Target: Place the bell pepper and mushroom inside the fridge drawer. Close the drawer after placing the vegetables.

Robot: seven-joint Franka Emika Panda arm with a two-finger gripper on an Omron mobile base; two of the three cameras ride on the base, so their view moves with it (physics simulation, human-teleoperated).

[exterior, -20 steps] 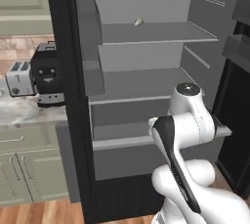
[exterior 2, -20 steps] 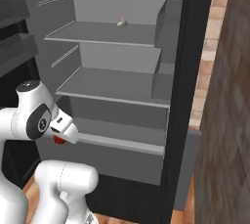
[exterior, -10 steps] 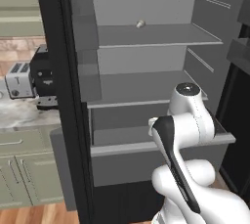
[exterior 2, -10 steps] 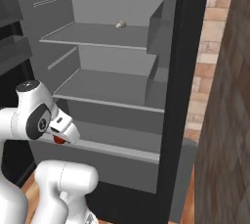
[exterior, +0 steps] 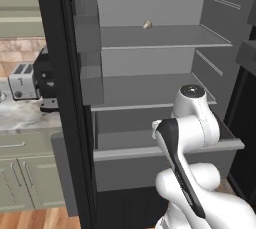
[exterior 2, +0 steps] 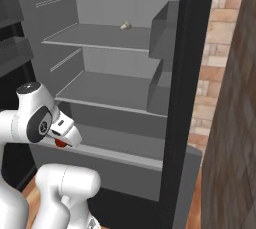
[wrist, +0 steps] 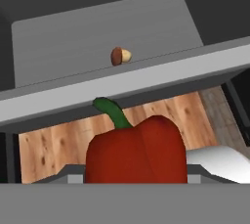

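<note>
My gripper [exterior 2: 63,139] is shut on the bell pepper [wrist: 137,151], red and glossy with a green stem, which shows as a red spot [exterior 2: 60,143] under the hand in the right base view. It hangs just in front of and above the front edge of the fridge drawer [wrist: 128,88], which stands pulled out of the black fridge [exterior: 165,165] [exterior 2: 116,156]. The mushroom [wrist: 120,56], brown cap and pale stem, lies on its side on the drawer's floor. In the left base view the arm hides the hand.
A small pale object [exterior: 147,24] [exterior 2: 125,25] sits on the upper shelf. Grey door bins [exterior: 88,48] hang on the open door at left. A toaster [exterior: 22,80] and a black appliance [exterior: 45,78] stand on the counter beyond. Brick wall [exterior 2: 220,48] at right.
Both base views have shifted slightly against the fridge, so the base has moved. The gripper keeps the bell pepper at the drawer's front edge.
</note>
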